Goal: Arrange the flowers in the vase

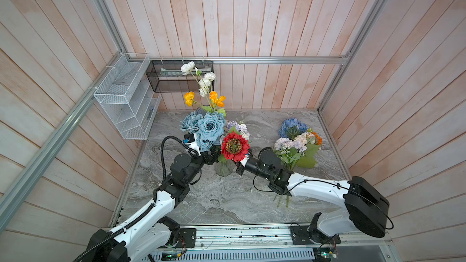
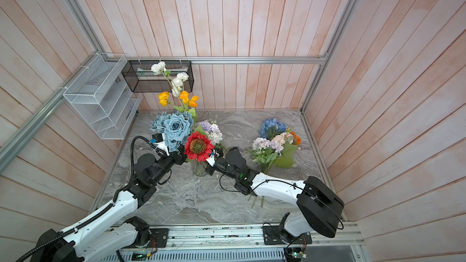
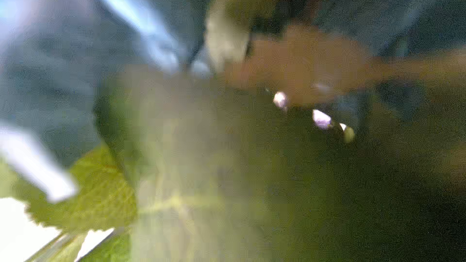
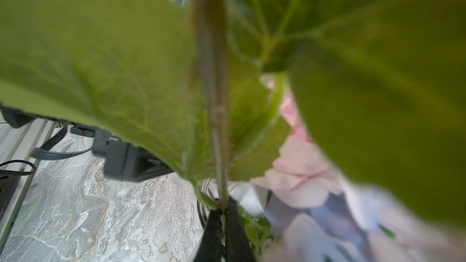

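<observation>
Right hand [image 4: 223, 210] pinches sunflower stem [image 4: 214, 112] among leaves [image 4: 100, 71], blue roses [image 1: 210, 127] beside.

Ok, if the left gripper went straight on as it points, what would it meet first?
Most likely the leafy stems over the vase, under the red sunflower: the open left gripper points into them. Its wrist view is blurred, so depth is uncertain.

A glass vase [image 1: 224, 168] on the marble table [image 1: 222, 197] holds blue roses [image 1: 208, 127], poppies [image 1: 201, 89] (orange and white) and a lilac spray [image 1: 239, 128]. A red sunflower [image 1: 235, 146] sits above its mouth, between the left gripper [image 1: 213, 155] and the right gripper [image 1: 245, 160]. More bunches [image 1: 298, 142] lie well to the right.
</observation>
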Controlling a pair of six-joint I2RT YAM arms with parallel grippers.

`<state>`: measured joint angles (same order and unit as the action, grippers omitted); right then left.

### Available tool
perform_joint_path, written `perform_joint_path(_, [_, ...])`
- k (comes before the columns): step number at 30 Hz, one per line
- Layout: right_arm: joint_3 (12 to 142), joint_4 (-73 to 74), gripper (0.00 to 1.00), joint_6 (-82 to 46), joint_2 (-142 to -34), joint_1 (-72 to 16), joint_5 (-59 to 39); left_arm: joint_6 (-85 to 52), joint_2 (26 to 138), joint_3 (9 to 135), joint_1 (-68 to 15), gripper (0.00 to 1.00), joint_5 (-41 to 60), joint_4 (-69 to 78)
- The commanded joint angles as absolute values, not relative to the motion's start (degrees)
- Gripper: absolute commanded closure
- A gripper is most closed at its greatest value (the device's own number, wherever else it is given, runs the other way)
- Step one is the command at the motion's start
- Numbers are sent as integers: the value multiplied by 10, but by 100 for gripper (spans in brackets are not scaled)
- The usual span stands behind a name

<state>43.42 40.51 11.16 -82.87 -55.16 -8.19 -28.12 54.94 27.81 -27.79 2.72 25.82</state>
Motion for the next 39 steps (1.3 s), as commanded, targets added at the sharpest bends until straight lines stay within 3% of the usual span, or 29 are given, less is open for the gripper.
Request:
perform_joint_path(1, [456,365,100,117,-836,-557,-72,-282,534,266,-274,0,18,255])
perform_joint_path(19, [444,214,65,62,-752,-556,-75,-285,528,261,-274,0,16,263])
perform_joint_path(28, [386,329,58,50,-660,-564,-121,-288,531,261,-274,0,16,266])
perform_joint_path(39, [371,501,58,64,-732,-582,-92,-287,532,267,-273,0,18,261])
